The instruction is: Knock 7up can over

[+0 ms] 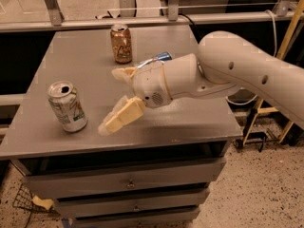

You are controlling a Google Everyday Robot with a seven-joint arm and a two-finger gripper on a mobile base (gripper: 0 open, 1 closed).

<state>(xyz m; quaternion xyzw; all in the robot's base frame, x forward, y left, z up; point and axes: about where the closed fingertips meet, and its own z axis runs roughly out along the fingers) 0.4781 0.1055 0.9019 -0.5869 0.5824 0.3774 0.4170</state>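
Note:
The 7up can (67,107), white and silver with green print and an open silver top, stands upright near the front left of the grey table (190,122). My gripper (109,100) hangs low over the table just right of the can, a short gap away and not touching it. Its two cream fingers are spread apart and empty: the lower finger (121,118) points toward the can, and the upper one sits behind it. The white arm (237,70) reaches in from the right.
A brown-gold can (121,43) stands upright at the back middle of the table. A blue-and-silver can (159,57) lies mostly hidden behind my wrist. The table has drawers below its front edge. A yellow frame (266,110) stands on the floor at the right.

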